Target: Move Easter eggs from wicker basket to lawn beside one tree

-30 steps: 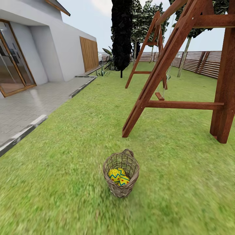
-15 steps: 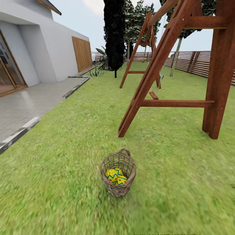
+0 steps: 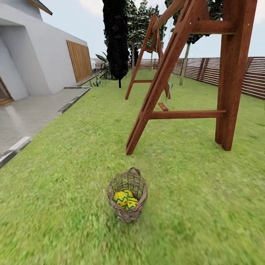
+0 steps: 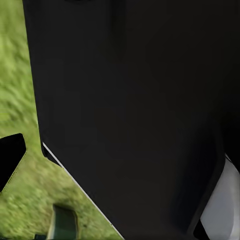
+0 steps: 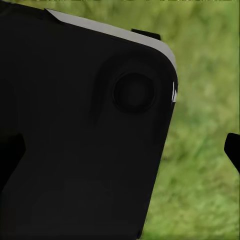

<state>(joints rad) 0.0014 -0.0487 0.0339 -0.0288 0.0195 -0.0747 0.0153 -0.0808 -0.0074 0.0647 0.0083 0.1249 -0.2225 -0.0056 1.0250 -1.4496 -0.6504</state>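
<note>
The wicker basket point(image 3: 127, 198) is seen standing upright on the lawn point(image 3: 206, 206), near the robot and a little left of centre in the head view. Inside it, the Easter eggs point(image 3: 125, 199) are nested together against the near wall; three patterned shells can be made out from here. Nothing has been lifted out yet, so the step in hand is judged to be the approach: the basket has to be brought within arm's reach before any egg can be picked.

Beyond the basket a wooden swing frame point(image 3: 173, 81) is planted on the grass, with a paved terrace point(image 3: 25, 117) and a white house point(image 3: 36, 59) off to the left and a slatted fence point(image 3: 235, 75) far right. A pale trunk point(image 3: 183, 66) is glimpsed far behind the frame, well apart from the basket, and it may serve as the tree.

Both wrist views are largely blocked by dark robot body panels with grass at the edges, so whether the fingers are spread or pressed together cannot be told for either arm.

Next, a closer stand at the basket is called for, then a reach down through its rim onto the uppermost egg.
</note>
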